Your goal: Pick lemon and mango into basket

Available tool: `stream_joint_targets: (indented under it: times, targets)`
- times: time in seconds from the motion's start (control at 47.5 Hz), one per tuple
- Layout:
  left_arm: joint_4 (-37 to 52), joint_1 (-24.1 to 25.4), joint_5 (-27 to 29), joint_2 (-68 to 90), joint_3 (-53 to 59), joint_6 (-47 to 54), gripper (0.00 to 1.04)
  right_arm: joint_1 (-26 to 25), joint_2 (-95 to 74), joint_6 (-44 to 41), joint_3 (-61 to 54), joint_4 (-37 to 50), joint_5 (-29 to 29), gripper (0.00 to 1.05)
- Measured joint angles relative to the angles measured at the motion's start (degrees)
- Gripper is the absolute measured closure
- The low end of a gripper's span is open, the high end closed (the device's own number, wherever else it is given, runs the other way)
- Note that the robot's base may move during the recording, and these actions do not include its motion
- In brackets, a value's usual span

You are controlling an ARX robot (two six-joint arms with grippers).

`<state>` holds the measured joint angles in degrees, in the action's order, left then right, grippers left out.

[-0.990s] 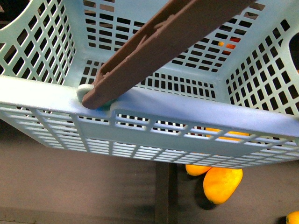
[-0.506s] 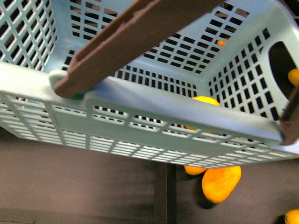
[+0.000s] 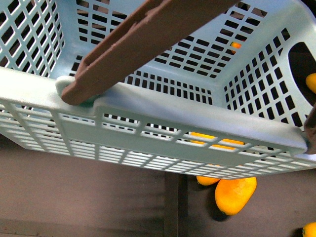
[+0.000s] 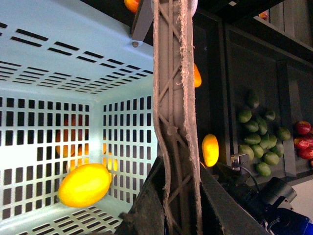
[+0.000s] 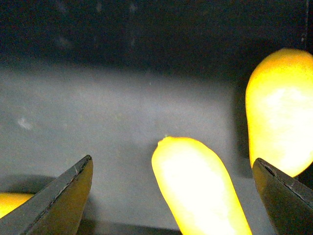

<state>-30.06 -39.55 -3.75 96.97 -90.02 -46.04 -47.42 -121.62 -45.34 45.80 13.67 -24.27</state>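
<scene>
The turquoise basket (image 3: 177, 118) hangs close before the front camera, tilted, with its brown handle (image 3: 148, 39) across the top. My left gripper (image 4: 180, 167) is shut on that handle (image 4: 171, 88), one finger on each side. Inside the basket lies the yellow lemon (image 4: 85, 184), which in the front view shows only through the wall slots (image 3: 212, 140). My right gripper (image 5: 176, 188) is open just above a dark shelf, and an oblong mango (image 5: 198, 188) lies between its fingertips (image 5: 73, 188), touching neither. A second mango (image 5: 281, 112) lies beside it.
Below the basket more mangoes (image 3: 234, 195) lie on the dark shelf, next to a divider strip (image 3: 173, 207). Beside the basket the left wrist view shows green limes (image 4: 259, 142), red apples (image 4: 304, 144) and another mango (image 4: 210, 149) in separate bins.
The basket swung left over the last second, then edged back right. The lemon, which showed above the near rim half a second ago, now shows only through the slots.
</scene>
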Motion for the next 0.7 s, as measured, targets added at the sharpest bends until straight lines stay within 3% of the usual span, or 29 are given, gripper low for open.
stream_joint_targets:
  times: [0.358,0.695]
  targets:
    - [0.0,0.17,-0.2,0.0,0.0,0.04,0.97,-0.83,-4.0,-14.6,4.59,-6.82,0.68,0.09]
    - [0.0,0.07,0.13,0.0,0.0,0.09,0.97,-2.25,-11.41,-21.2,11.15,-10.38,2.69,0.09]
